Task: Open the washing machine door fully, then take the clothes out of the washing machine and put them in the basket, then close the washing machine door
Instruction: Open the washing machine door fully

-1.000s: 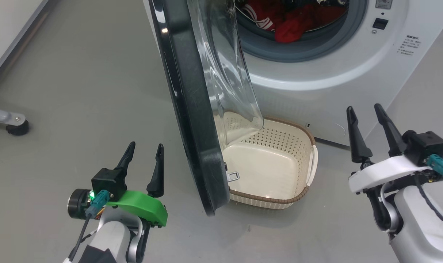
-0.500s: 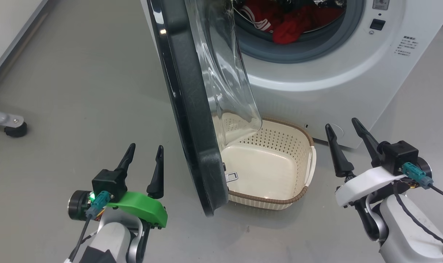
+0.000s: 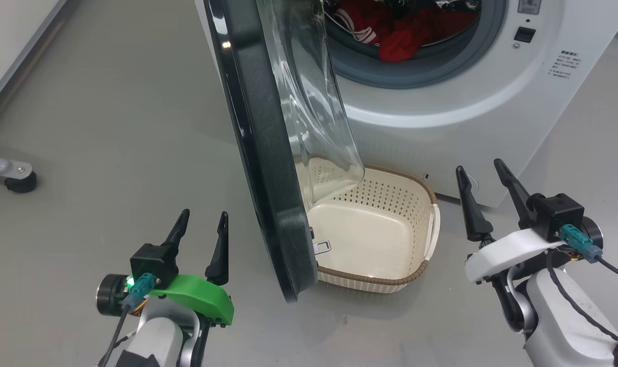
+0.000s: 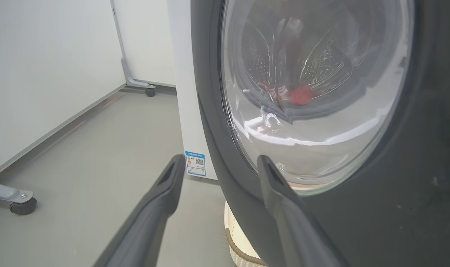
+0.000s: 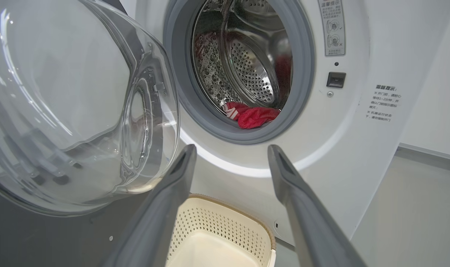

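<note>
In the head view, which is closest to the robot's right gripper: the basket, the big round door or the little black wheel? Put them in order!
1. The basket, just left of the right gripper.
2. The washing machine door, past the basket, in the middle.
3. The black wheel, far away by the left edge.

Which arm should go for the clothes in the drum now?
Right, I'd say. The right gripper, open, faces the drum opening and the red clothes with nothing between. The left gripper sits on the outer side of the washing machine door, which blocks it.
</note>
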Tool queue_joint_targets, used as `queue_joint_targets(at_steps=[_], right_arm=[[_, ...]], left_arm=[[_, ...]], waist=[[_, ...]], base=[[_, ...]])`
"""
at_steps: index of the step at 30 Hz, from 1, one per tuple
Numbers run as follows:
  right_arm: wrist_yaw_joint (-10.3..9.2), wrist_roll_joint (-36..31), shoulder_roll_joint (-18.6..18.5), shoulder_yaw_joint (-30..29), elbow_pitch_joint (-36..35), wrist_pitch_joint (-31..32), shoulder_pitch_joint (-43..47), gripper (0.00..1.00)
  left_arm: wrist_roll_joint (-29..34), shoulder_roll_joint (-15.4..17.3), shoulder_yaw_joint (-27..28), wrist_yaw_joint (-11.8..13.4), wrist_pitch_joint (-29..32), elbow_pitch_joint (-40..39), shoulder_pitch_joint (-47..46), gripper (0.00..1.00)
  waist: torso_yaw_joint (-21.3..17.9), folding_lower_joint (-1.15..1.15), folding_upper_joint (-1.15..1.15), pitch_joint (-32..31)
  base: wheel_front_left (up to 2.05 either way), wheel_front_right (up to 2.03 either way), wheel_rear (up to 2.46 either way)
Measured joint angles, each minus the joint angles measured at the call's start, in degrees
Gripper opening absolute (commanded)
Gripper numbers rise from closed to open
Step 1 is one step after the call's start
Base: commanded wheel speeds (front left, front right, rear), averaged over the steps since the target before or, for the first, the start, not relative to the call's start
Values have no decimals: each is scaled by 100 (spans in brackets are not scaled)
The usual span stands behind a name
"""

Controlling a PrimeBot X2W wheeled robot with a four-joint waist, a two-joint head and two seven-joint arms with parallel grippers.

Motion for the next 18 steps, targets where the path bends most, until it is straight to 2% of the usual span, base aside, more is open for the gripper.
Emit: queue_joint_targets(at_steps=[7, 8, 9, 10, 18], right_arm=[[8, -57, 81, -91, -1, 0, 1, 100], [8, -85, 85, -103, -1, 0, 1, 100], [9, -99, 93, -115, -1, 0, 2, 100], [10, -99, 103, -124, -1, 0, 3, 100], [60, -204, 125, -249, 0, 0, 26, 100]], left_arm=[[-31, 0, -10, 0, 0, 12, 13, 100], [-31, 0, -14, 1, 0, 13, 13, 85], [-32, 1, -26, 1, 0, 26, 13, 34], [-38, 1, -40, 1, 0, 41, 16, 1], [-59, 1, -68, 0, 0, 53, 17, 0]], waist=[[3, 0, 0, 6], [3, 0, 0, 7], [3, 0, 0, 9], [4, 0, 0, 11], [22, 0, 0, 18]], base=[[0, 0, 0], [0, 0, 0], [0, 0, 0], [0, 0, 0], [0, 0, 0]])
